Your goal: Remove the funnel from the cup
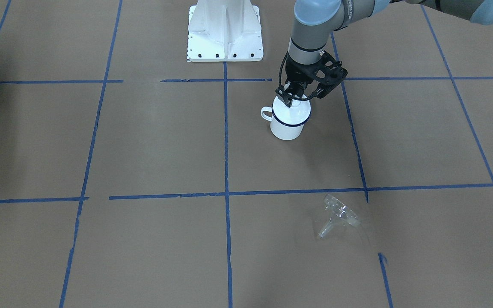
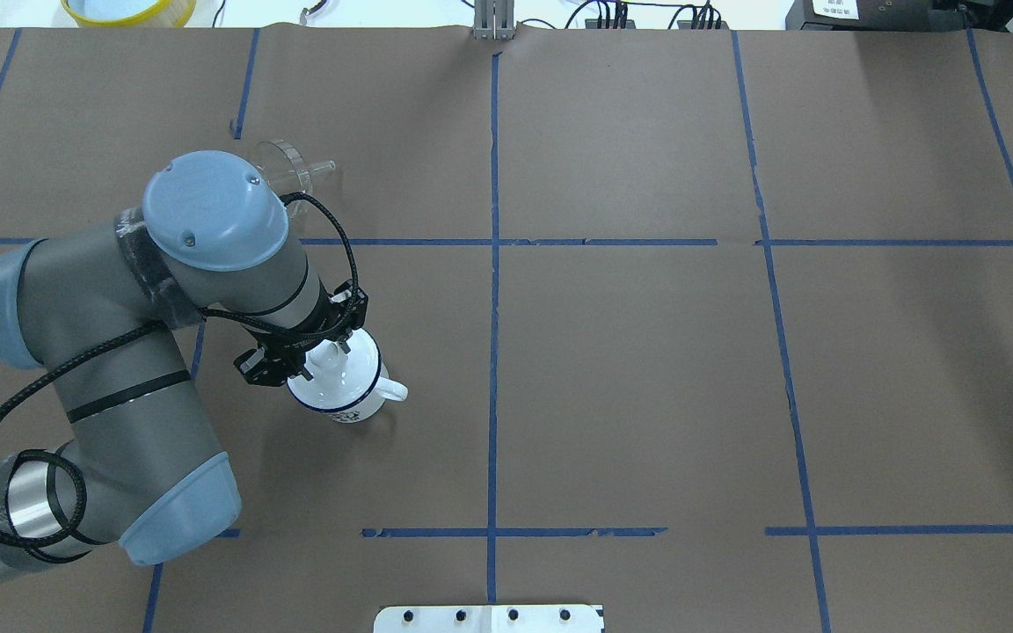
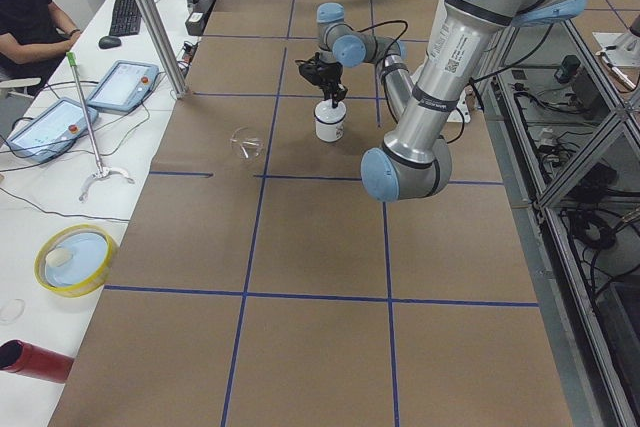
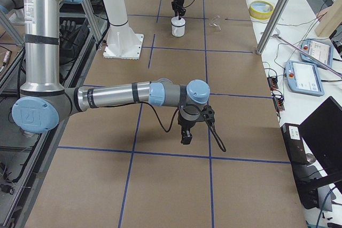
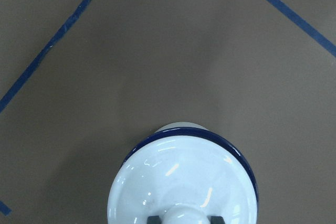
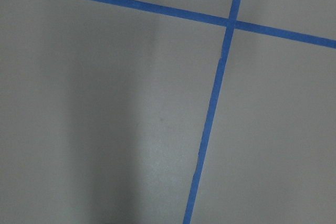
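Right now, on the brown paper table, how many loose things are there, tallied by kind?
Clear funnel: 1
White mug: 1
White lid, sitting on the mug: 1
Total: 3

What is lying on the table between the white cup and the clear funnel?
Nothing stands there: between the cup and the funnel is only brown paper crossed by one blue tape line, as the front-facing view shows.
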Tool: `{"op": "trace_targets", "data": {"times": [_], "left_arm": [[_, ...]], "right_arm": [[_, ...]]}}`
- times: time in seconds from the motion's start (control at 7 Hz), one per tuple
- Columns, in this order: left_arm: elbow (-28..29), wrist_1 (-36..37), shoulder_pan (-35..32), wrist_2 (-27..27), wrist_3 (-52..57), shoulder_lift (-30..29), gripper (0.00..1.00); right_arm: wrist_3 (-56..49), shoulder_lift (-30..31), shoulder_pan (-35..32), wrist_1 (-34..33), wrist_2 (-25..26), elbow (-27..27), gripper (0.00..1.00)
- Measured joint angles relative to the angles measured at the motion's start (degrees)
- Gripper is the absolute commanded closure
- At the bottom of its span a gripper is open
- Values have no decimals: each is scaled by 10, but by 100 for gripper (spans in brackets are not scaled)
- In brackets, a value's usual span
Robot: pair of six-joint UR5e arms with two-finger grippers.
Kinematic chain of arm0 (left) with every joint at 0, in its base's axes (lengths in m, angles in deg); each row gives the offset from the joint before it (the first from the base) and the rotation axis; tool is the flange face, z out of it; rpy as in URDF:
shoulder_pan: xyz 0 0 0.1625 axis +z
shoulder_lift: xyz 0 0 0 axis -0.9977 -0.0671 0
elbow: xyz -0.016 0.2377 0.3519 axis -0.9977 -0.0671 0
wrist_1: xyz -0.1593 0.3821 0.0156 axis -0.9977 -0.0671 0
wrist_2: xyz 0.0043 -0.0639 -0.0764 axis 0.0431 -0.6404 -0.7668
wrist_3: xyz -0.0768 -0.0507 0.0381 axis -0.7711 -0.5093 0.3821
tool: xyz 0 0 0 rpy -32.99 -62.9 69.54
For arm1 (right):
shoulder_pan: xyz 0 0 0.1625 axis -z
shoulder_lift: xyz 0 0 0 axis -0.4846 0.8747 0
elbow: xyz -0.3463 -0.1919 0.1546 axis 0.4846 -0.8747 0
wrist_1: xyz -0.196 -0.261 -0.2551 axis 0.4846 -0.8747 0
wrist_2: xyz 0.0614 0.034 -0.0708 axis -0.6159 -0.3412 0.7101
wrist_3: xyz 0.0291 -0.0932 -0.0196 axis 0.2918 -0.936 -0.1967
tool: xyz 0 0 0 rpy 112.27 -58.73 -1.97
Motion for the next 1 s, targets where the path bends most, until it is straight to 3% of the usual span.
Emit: {"op": "trace_targets", "data": {"times": [0.43, 0.71, 1.0], "left_arm": [[-5, -5, -6, 1, 28, 3, 0], [-34, -6, -67, -8, 197, 34, 0], [-50, -9, -204, -86, 446, 97, 0]], "right_arm": [[0, 0, 0, 0, 0, 0, 0], [0, 0, 0, 0, 0, 0, 0], [1, 0, 0, 0, 0, 0, 0]]}}
